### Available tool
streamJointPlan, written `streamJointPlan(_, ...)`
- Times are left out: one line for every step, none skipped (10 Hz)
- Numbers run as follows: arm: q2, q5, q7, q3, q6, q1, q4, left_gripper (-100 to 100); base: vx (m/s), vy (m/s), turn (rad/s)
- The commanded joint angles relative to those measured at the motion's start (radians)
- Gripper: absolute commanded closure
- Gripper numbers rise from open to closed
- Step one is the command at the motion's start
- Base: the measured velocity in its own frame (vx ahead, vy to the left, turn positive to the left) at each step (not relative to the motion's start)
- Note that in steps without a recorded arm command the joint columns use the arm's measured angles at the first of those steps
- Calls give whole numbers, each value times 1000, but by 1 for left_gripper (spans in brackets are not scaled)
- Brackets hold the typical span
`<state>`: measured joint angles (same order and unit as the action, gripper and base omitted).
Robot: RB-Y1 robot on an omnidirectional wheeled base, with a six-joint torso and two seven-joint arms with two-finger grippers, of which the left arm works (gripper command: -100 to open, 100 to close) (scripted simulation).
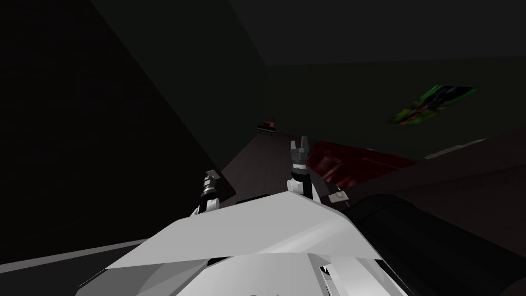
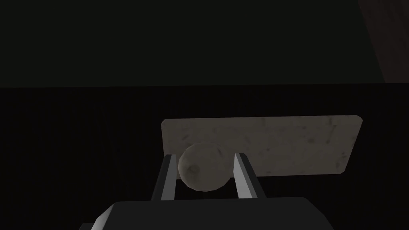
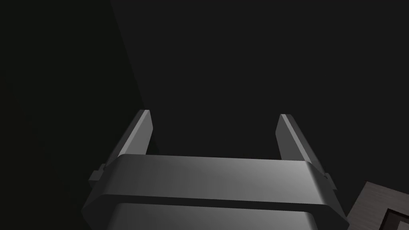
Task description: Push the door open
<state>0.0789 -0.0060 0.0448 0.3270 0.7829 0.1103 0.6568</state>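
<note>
The room was dim. The door [image 1: 92, 133] took up the left of the head view as a broad dark plane slanting back toward the far corner. In front of its lower right part the left gripper [image 1: 211, 174] reached forward, close to the door. The left wrist view showed it at the knob [image 2: 201, 167], pale, round and mottled, which stood out from a pale oblong plate [image 2: 279, 143] fixed on the dark door. The two fingers [image 2: 169, 177] were clamped on the knob, one pressed to each side, and the knob sat deep between them, near the gripper's dark body. The knob was at one end of the plate, and the rest of the plate ran on well past one finger.

Further right in the head view, the right gripper [image 1: 301, 140] pointed forward over the dark brown floor [image 1: 257, 169], apart from the door and touching nothing. In its wrist view the fingers [image 3: 139, 131] stood wide apart with nothing between them, facing a flat dark surface.

Beyond the grippers a small orange thing [image 1: 267, 125] sat on the floor near the far wall, too small to make out. Right of it a red rug [image 1: 359, 162] lay on the floor. On the wall further right was a green picture [image 1: 434, 104].
</note>
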Motion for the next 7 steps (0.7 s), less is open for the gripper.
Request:
streamJointPlan(5,8,-5,15,0,-1,0,100,133,-11,36)
streamJointPlan(8,12,-8,23,0,-1,0,100,213,-31,38)
streamJointPlan(10,17,-11,32,0,-1,0,100,221,-19,58)
streamJointPlan(12,23,-14,42,0,-2,0,100,202,-20,58)
streamJointPlan(14,28,-18,52,0,-2,-1,100,188,-16,44)
streamJointPlan(16,34,-22,63,-1,-3,-1,100,190,-32,47)
streamJointPlan(17,40,-26,74,-1,-3,-1,100,192,-27,52)
